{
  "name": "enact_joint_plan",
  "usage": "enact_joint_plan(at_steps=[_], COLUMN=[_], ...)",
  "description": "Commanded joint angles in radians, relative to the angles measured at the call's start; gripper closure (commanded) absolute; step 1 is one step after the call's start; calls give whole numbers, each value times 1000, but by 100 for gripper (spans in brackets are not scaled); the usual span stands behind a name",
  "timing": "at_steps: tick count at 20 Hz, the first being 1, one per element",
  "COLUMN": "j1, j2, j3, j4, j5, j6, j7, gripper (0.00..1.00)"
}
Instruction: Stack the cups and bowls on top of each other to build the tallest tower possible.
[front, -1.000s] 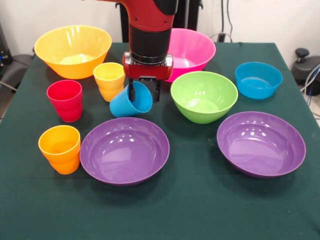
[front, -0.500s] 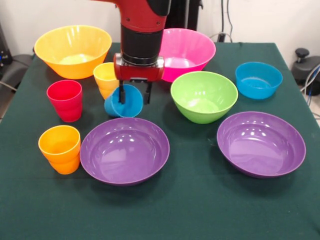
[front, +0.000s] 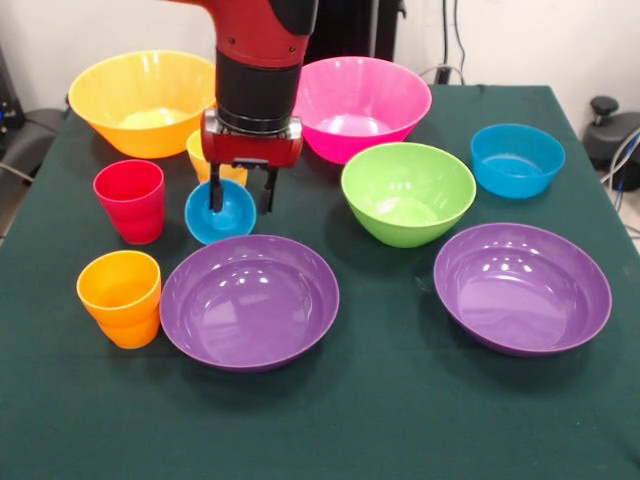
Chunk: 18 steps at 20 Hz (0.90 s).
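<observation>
My gripper hangs at the table's left middle, open over the blue cup. The cup is tipped on its side with its mouth facing the camera, just behind the left purple bowl. One finger crosses the cup's mouth and the other stands at its right rim. The yellow cup is mostly hidden behind the gripper. The red cup and orange cup stand upright to the left. Nothing is stacked.
The orange-yellow bowl and pink bowl sit at the back. The lime green bowl is at the centre right and the small blue bowl at the far right. A second purple bowl is at the front right.
My gripper has moved left and a little toward the camera with the blue cup. The cup has turned from mouth-sideways to mouth facing the camera.
</observation>
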Motion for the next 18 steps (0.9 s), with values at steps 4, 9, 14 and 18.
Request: enact_joint_plan(at_steps=[4, 9, 14, 18], j1=[-11, 3, 15, 10], j2=[72, 71, 81, 81], j3=[61, 54, 28, 29], j4=[-38, -34, -22, -19], j5=[-118, -115, -114, -108], j6=[23, 68, 80, 87], j7=[-99, -89, -63, -67], gripper=[0, 0, 0, 0])
